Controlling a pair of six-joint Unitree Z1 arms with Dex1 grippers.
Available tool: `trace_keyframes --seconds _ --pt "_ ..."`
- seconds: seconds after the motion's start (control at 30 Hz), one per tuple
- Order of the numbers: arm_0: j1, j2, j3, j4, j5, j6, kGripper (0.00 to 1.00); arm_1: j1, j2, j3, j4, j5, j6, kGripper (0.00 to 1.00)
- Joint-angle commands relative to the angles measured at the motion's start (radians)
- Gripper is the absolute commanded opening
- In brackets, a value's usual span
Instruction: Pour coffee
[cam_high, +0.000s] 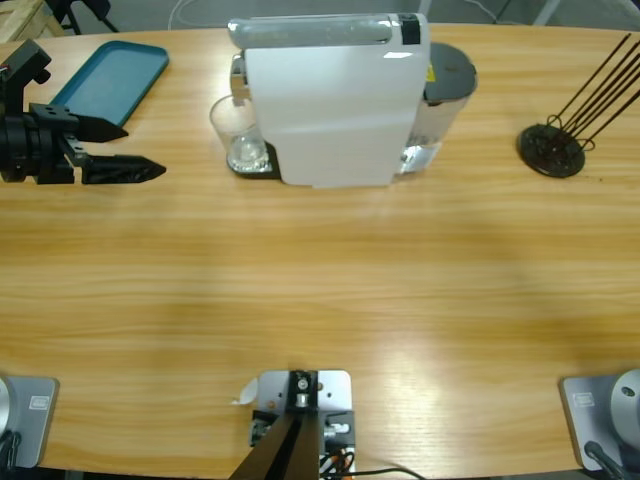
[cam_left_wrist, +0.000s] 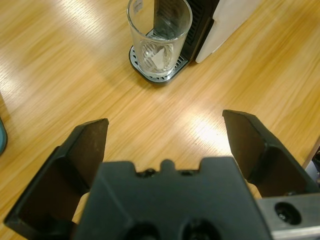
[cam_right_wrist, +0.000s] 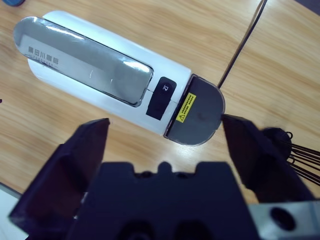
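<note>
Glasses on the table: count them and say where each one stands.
1. The glass stands upright on the drip tray of the white coffee machine, at its left end in the high view. The machine could hide others.

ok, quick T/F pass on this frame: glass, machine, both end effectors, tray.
1. The glass stands on the coffee machine's drip tray. True.
2. The left end effector grips the glass. False: it is open, short of the glass, holding nothing.
3. The right end effector looks down on top of the coffee machine. True.
4. The glass is full of coffee. False: no dark liquid shows in it.
5. A teal tray lies on the table. True.
</note>
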Motion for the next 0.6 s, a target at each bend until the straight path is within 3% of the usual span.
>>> trace_keyframes --seconds 0.03,0.6 --pt "-0.009 -0.04 0.007 -0.005 -0.008 -0.012 1.0 0.008 0.036 0.008 0.017 0.009 0.016 1.0" --pt "-0.038 -0.068 -0.023 0.087 0.024 -0.01 1.0 0.008 0.046 0.014 0.017 0.002 0.016 1.0"
